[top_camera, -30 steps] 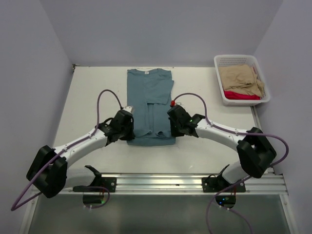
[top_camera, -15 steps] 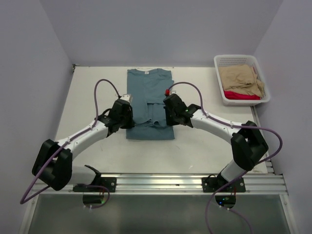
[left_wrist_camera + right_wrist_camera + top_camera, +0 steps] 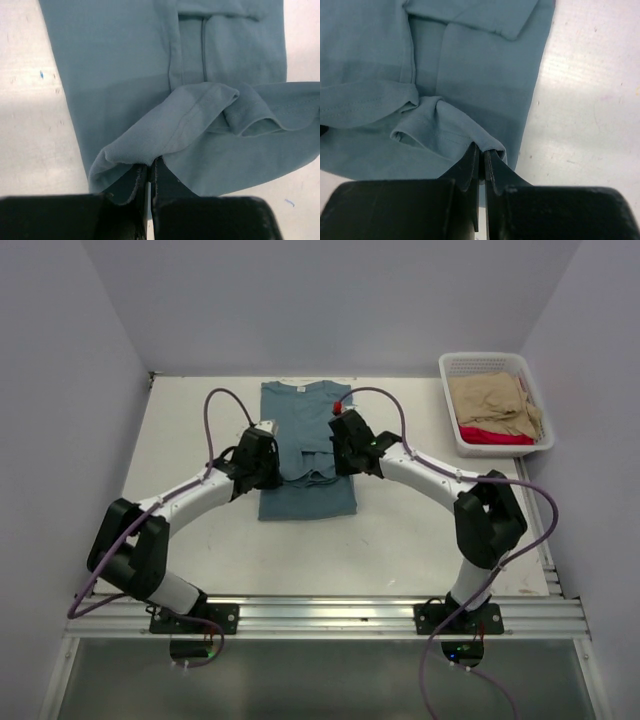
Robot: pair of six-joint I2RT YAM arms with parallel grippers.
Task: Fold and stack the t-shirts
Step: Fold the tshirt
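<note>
— Blue t-shirt (image 3: 305,440): where?
— Flat by the middle of the desk's far edge, near hem lifted and doubled over the body.
— And the claws?
— Clamped on that hem: left gripper (image 3: 150,172) at its left corner, right gripper (image 3: 481,156) at its right. White basket (image 3: 480,358) in the far right corner.

Lab test cell, plain walls (image 3: 320,310), white table (image 3: 400,530), mounting rail (image 3: 330,615)

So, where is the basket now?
In the top view the basket stands at the far right corner of the table, to the right of the blue shirt, with tan and red clothes in it.
</note>
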